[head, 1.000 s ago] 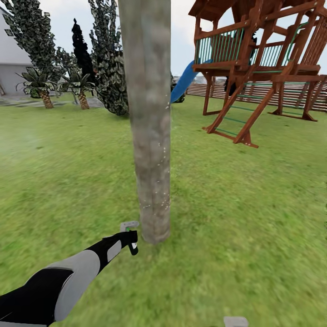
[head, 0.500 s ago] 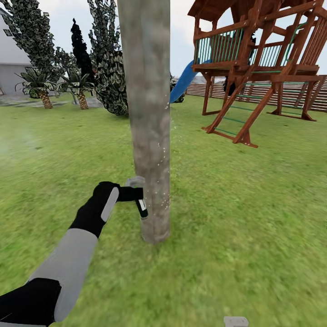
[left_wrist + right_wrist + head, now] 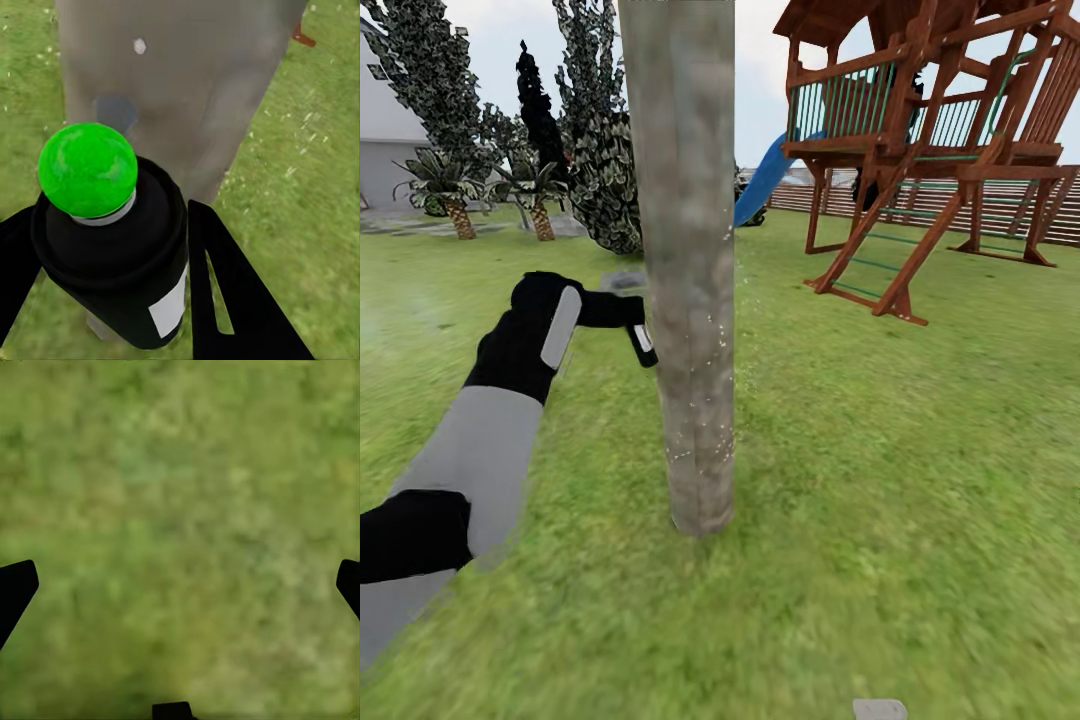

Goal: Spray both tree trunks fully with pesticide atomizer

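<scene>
Overhead, in the head view, the left gripper (image 3: pixel 632 318) is pinching the pesticide atomizer (image 3: pixel 643 343), which is nearly touching the tree trunk (image 3: pixel 688 300) directly ahead; tiny white specks are dotting the bark on the trunk's far side from the gripper. Beyond the trunk a wooden playset (image 3: pixel 930 150) with a blue slide (image 3: pixel 765 180) is standing on the lawn (image 3: pixel 880 480).

Left wrist view: two black fingers (image 3: pixel 225 292) are clamping the atomizer (image 3: pixel 120 255), its green cap (image 3: pixel 88 169) pointing at the trunk (image 3: pixel 187 90) close in front.

Right wrist view: the right gripper (image 3: pixel 180 592) is hanging spread wide, its fingertips (image 3: pixel 15 589) framing blurred grass (image 3: pixel 180 510).
</scene>
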`<state>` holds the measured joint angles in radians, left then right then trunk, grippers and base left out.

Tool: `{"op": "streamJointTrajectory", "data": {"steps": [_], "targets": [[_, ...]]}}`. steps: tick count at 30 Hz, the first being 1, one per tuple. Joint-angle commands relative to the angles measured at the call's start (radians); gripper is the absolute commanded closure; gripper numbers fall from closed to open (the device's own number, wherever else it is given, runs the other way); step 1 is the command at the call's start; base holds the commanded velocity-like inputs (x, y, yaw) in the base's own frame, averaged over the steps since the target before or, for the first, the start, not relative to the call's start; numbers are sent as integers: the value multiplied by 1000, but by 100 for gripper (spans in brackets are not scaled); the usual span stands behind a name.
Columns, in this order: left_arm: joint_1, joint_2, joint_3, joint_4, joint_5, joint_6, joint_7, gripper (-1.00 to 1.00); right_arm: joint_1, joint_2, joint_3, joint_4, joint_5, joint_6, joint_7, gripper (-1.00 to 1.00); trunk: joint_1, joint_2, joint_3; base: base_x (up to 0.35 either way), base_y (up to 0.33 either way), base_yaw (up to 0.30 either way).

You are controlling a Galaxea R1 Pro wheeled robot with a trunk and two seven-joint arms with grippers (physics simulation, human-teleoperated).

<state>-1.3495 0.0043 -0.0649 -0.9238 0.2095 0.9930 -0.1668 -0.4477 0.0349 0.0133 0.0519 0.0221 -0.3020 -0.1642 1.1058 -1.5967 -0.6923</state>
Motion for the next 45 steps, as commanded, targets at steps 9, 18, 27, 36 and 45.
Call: {"op": "streamJointTrajectory", "data": {"steps": [9, 18, 27, 36, 45], "targets": [[-204, 7, 4, 173, 10, 4, -2, 100, -2, 0, 2, 4, 2, -6, -4, -100, 0, -1, -1, 0, 0, 0], [-206, -44, 7, 772, 14, -185, -70, 100, -2, 0, 2, 4, 2, -6, -4, -100, 0, -1, -1, 0, 0, 0], [-138, -47, -57, 890, -192, -392, -196, 100, -2, 0, 2, 5, 2, -6, -4, -100, 0, -1, -1, -2, 0, 0], [242, -39, -60, 893, -211, -745, -192, 100, -2, -4, 4, 2, 2, -10, -6, -100, 0, -1, -1, -302, 0, 0], [534, -38, -61, 893, -206, -1174, -197, 100, -3, -87, 1, -214, -2, -97, 57, -100, 0, -1, -1, -350, 0, 0]]}}
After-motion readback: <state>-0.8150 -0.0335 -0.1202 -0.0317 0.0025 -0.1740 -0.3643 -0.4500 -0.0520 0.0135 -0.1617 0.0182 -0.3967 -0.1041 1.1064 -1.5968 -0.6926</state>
